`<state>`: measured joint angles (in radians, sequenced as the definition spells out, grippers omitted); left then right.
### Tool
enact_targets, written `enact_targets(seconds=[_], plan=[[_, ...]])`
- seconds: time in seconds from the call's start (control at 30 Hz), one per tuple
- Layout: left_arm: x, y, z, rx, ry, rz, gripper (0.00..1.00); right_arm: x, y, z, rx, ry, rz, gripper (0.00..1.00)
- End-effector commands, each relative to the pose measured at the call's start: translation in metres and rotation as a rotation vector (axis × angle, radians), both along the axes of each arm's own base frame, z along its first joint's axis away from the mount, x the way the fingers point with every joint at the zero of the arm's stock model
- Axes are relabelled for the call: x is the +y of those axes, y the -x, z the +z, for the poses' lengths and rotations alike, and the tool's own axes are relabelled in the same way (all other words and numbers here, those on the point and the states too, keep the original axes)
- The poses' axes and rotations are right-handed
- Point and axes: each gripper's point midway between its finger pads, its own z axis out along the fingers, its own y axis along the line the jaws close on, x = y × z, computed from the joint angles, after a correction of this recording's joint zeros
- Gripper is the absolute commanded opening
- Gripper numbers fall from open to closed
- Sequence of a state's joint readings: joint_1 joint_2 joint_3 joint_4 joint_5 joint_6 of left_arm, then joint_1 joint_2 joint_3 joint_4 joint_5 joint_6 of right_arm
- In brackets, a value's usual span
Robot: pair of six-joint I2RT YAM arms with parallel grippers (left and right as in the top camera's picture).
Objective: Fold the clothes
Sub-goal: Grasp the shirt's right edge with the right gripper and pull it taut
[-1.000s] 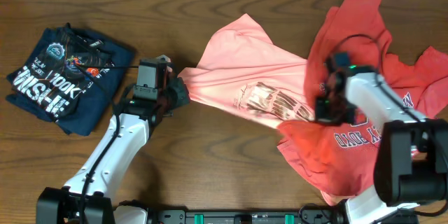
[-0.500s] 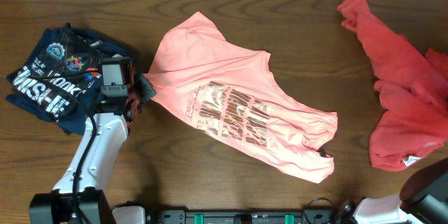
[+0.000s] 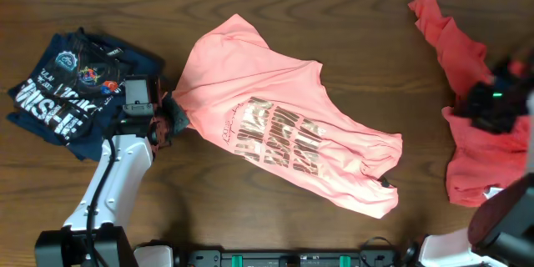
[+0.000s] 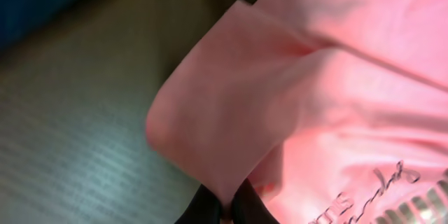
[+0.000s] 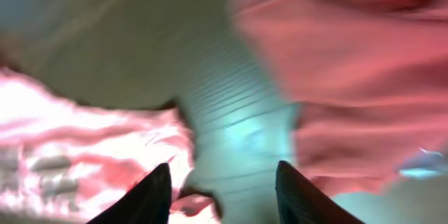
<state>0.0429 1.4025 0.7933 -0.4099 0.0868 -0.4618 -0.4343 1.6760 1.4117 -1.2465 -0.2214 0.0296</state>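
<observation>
Pink T-shirt (image 3: 284, 125): you have it print side up in the middle of the worktop (image 3: 350, 0), spread out but rumpled. Its long axis runs from the upper left of the frame to the lower right, and the lower-right end is bunched.

Left hand (image 3: 171, 117): sits at the shirt's left edge, centre left of the frame. It is clamped on a fold of the pink cloth, and your wrist view shows that fold pinched between the dark fingertips at the bottom edge.

Right hand (image 3: 492, 104): far right of the frame, over the red garment (image 3: 480, 175) and well apart from the pink shirt. The blurred wrist view shows its fingers spread wide with nothing between them.

Navy shirts (image 3: 67, 92): a folded stack at the upper left, near your left hand.

Key relation: the whole shirt spreads rightward from the held edge, part of it up-frame and part down-frame. Your left arm is the nearer one. The loose lower-right end lies closer to your right arm, which probably must cross to it before any fold.
</observation>
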Motion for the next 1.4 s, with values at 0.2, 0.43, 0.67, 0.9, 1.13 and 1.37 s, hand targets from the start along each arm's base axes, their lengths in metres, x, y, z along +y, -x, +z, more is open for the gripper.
enact_targets(seconds=[0.2,0.43,0.67,0.9,1.13,1.37], plan=[[-0.002,0.008,-0.004,0.039,-0.001,-0.022,0.06,0.090,0.010,-0.086,0.035,0.014,0.296,0.63],[-0.002,0.009,-0.005,0.042,-0.001,-0.022,0.06,0.117,0.010,-0.121,-0.015,0.061,0.340,0.67],[-0.002,0.010,-0.005,0.047,0.000,-0.022,0.06,0.126,0.005,-0.132,-0.068,0.070,0.358,0.09],[-0.002,0.010,-0.005,0.050,0.000,-0.021,0.06,0.104,-0.041,-0.120,-0.228,0.203,0.261,0.01],[-0.002,0.010,-0.005,0.050,0.000,-0.022,0.06,0.093,-0.083,-0.086,-0.354,0.244,0.262,0.01],[-0.002,0.011,-0.005,0.051,0.000,-0.022,0.06,0.114,-0.009,-0.113,-0.070,0.093,0.312,0.50]])
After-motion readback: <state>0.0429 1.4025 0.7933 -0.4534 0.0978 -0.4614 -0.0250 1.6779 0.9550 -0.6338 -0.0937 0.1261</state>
